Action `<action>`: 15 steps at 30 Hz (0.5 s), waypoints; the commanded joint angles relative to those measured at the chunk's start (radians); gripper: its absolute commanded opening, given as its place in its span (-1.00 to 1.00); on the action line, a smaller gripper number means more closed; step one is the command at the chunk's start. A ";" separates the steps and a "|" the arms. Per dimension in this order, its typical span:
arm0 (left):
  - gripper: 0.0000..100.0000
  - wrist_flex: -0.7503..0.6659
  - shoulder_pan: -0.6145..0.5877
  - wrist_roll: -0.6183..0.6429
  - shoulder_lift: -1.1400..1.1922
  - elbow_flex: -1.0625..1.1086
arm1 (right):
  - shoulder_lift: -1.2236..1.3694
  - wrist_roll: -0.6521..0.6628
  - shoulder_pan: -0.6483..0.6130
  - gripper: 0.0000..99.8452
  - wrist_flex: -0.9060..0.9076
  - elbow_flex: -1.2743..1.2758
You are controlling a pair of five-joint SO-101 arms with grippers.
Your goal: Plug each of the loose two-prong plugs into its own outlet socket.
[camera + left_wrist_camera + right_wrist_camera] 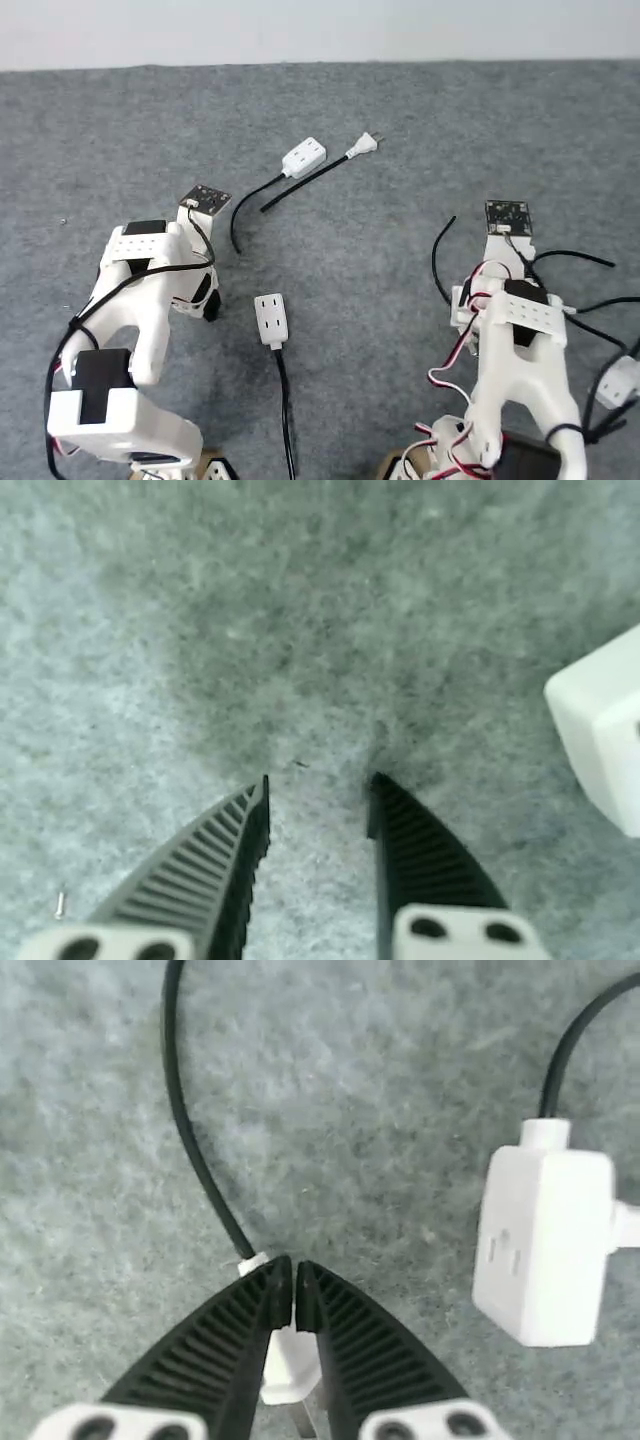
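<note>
My left gripper [320,780] hangs open just over the grey carpet, with nothing between its fingers. A white outlet socket [603,735] lies close beside it, the same socket [271,318] that sits mid-table right of my left gripper [207,297]. My right gripper [293,1275] is shut, fingertips together. A white two-prong plug [288,1365] shows in the gap behind the tips and seems to lie under the fingers. Its black cord [185,1110] runs away from it. Another white socket [545,1245] lies beside it. A second plug [364,146] lies at the far middle next to a third socket [304,157].
Grey carpet [380,260] covers the table. Loose black cords [575,258] spread around the right arm, and a white socket [620,380] sits at the right edge. The mid-table socket's cord [285,410] runs toward the near edge between the two arm bases.
</note>
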 commanded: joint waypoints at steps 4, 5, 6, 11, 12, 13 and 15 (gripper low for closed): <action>-0.76 -0.023 0.002 0.021 -0.044 -0.007 | -0.002 0.023 -0.028 -0.98 0.016 -0.048; -0.76 -0.031 0.002 0.028 -0.044 -0.005 | -0.005 0.041 -0.036 -0.98 0.030 -0.048; -0.76 -0.032 0.002 0.029 -0.044 -0.005 | -0.002 0.055 -0.045 -0.98 0.041 -0.048; -0.76 -0.034 0.002 0.031 -0.044 -0.005 | 0.024 0.097 -0.076 -0.98 0.047 -0.041; -0.76 -0.034 0.002 0.031 -0.044 -0.005 | 0.039 0.098 -0.079 -0.98 0.048 -0.051; -0.76 -0.035 0.002 0.031 -0.044 -0.005 | 0.053 0.098 -0.081 -0.98 0.051 -0.060; -0.76 -0.035 0.002 0.031 -0.044 -0.005 | 0.071 0.100 -0.082 -0.98 0.077 -0.080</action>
